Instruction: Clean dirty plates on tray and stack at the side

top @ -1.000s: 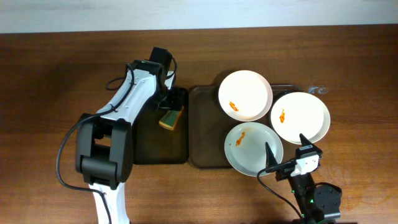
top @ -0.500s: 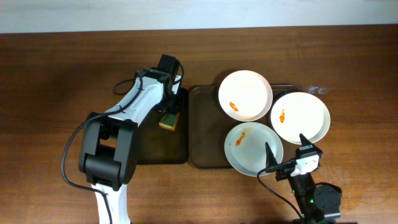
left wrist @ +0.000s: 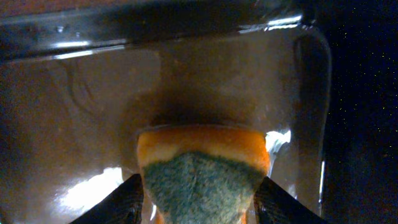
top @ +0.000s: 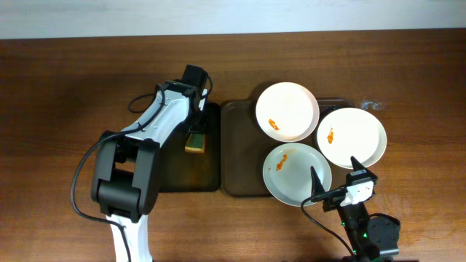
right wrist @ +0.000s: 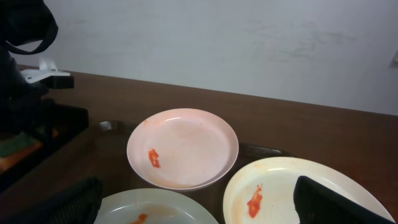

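Note:
Three white plates with orange smears lie on the brown tray (top: 237,149): one at the back (top: 287,110), one at the right (top: 352,137) and one at the front (top: 296,173). My left gripper (top: 195,134) is over the black tray (top: 175,167), shut on a sponge (top: 195,143). In the left wrist view the orange sponge with its green scrub face (left wrist: 202,165) fills the gap between the fingers (left wrist: 199,202). My right gripper (top: 333,169) is open and empty over the front plate's near edge. The right wrist view shows the back plate (right wrist: 183,146), the right plate (right wrist: 292,186) and the front plate (right wrist: 155,213) between the fingers (right wrist: 199,208).
The black tray's wet floor (left wrist: 93,124) glistens under the sponge. Its right rim abuts the brown tray. Bare wooden table (top: 65,109) lies to the left and behind. A white wall (right wrist: 217,37) stands beyond the table's far edge.
The left wrist has turned and shifted slightly. The sponge has gone from tilted to squarer and a little to the left. The right arm and the plates have not moved.

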Tool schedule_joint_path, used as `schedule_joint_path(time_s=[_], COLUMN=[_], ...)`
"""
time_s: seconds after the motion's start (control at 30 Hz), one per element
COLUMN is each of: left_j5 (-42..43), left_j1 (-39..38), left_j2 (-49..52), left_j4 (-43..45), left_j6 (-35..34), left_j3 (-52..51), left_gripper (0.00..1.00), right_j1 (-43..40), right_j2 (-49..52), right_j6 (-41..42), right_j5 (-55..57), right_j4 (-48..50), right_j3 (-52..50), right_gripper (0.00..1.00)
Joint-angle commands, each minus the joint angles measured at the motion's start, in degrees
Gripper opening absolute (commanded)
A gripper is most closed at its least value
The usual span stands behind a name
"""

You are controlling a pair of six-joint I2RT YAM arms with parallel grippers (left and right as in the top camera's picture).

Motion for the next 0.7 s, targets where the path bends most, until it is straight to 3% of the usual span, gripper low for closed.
schedule_joint_path(time_s=[0.0, 0.3, 0.37, 0.43, 0.6, 0.67], left_j5=[1.3, 3.7, 3.6, 3.6, 3.5, 3.4], left_j1=[0.2, 0.0, 0.0, 0.0, 0.0, 0.0], left_j2=[0.4, 0.4, 0.4, 0.4, 0.4, 0.4], left_j4=[0.9, 2.4, 2.5, 2.8, 2.9, 2.9], left_j6=[-0.1, 0.0, 0.0, 0.0, 0.0, 0.0], left_j3=[-0.5, -0.9, -0.9, -0.9, -0.9, -1.0], left_gripper=[0.77, 0.79, 0.82, 0.86, 0.69, 0.47], right_j1=[0.2, 0.2, 0.2, 0.2, 0.2, 0.2], right_j2=[-0.2, -0.2, -0.2, -0.2, 8.9, 18.1], right_j6=[0.4, 0.4, 0.4, 4.8, 8.0, 8.0], right_j5=[0.3, -0.2, -6.4, -6.1, -1.0, -1.0], right_j4=[-0.3, -0.2, 1.2, -3.5, -23.0, -31.5], right_j3=[-0.3, -0.3, -0.2, 2.6, 23.1, 32.8], right_gripper=[0.98, 0.98, 0.98, 0.98, 0.98, 0.98])
